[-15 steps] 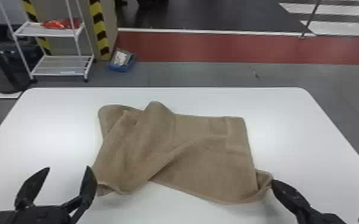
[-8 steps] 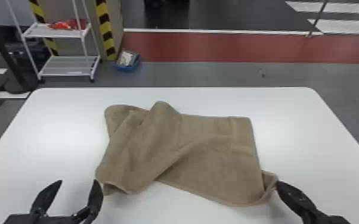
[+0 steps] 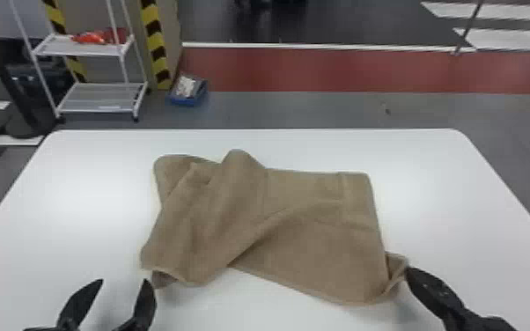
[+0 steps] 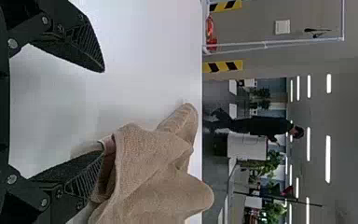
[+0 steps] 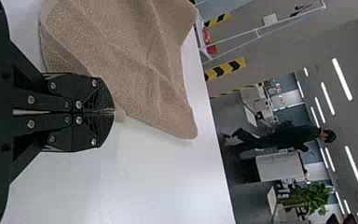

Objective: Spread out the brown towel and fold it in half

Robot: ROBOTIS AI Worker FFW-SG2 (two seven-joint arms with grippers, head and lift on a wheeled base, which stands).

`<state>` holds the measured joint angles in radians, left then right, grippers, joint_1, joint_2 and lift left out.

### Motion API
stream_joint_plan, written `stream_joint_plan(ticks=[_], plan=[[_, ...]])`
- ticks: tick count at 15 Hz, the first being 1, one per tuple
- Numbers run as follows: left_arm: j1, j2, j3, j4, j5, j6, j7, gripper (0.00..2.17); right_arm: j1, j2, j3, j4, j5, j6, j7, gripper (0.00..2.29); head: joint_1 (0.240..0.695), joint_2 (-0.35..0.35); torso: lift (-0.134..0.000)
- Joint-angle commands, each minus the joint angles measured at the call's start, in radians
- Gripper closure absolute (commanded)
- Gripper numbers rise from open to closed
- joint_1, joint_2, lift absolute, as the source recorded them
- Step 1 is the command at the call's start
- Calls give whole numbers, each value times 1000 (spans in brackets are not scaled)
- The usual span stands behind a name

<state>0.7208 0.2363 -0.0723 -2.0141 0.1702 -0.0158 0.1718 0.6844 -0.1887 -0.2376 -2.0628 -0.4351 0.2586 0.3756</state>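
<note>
White table (image 3: pixel 466 198) is under the left gripper (image 3: pixel 123 281), which has its fingers wide apart near the brown towel (image 3: pixel 312 251); the right gripper (image 3: pixel 412 273) is pinching one corner of it.

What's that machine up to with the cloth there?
A robot is spreading out a brown towel on a white table, to fold it in half. Its right gripper is shut on the towel's edge at a near corner; its left gripper stands open by the other end. The towel's left part lies bunched, so it isn't flat yet.
</note>
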Motion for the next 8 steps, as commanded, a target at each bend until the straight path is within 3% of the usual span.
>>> stream_joint_plan(ticks=[1,8], plan=[[-7,0,-14,9,0,0,-1,333,0,0,1,0,1,-2,3,1295,695,-46,-128],[-43,2,-57,40,-6,24,-17,333,-12,3,8,27,1,-5,11,1295,695,-77,-128]])
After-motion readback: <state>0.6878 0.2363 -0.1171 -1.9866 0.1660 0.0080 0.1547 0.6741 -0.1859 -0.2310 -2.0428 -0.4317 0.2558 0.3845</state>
